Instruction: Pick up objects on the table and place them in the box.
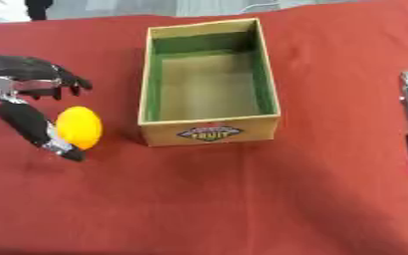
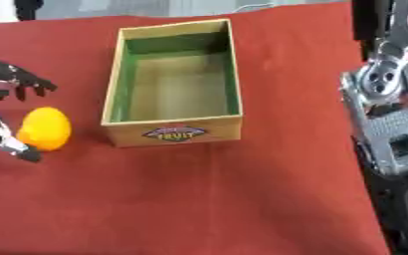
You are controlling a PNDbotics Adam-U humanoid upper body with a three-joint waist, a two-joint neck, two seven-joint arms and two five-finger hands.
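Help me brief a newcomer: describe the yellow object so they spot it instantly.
Start at the open cardboard box in the middle of the red tablecloth. Just left of its labelled front end lies a smooth yellow egg-shaped object, between the left hand's thumb and fingers. It is the only loose item there.

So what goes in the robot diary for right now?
left hand: open around yellow fruit | box: empty | right hand: at the right edge
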